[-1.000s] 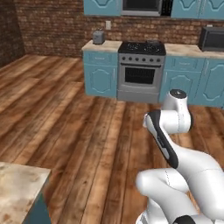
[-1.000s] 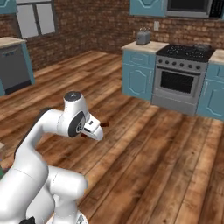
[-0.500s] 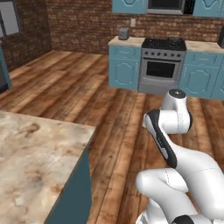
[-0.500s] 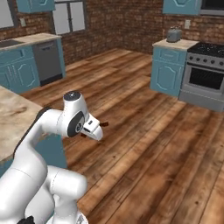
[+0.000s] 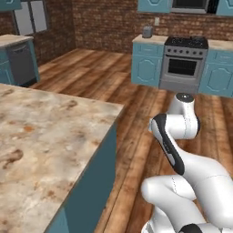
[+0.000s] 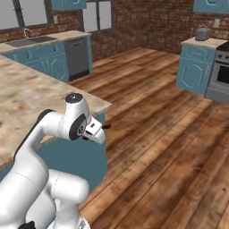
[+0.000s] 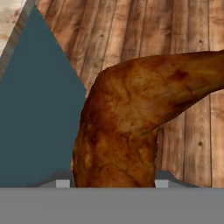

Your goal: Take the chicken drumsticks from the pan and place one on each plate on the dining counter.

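Closer now, marbled dining counter (image 5: 41, 136); tool (image 7: 113, 183) grips glossy drumstick (image 7: 131, 118)

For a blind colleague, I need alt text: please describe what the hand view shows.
A glossy orange-brown chicken drumstick held in the claw fills the centre, its thin end reaching to the right edge. Behind it lie wooden floor planks and, at left, the teal base of the dining counter.

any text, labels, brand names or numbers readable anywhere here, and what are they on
None: no readable text in any view.
The stove, the toaster, the dishwasher, the teal cabinets and the dining counter carry no lettering, brand or numbers.
The stove's knobs are too small to show any markings.
The chicken drumstick held in the jaws, seen in the hand view, bears no label.
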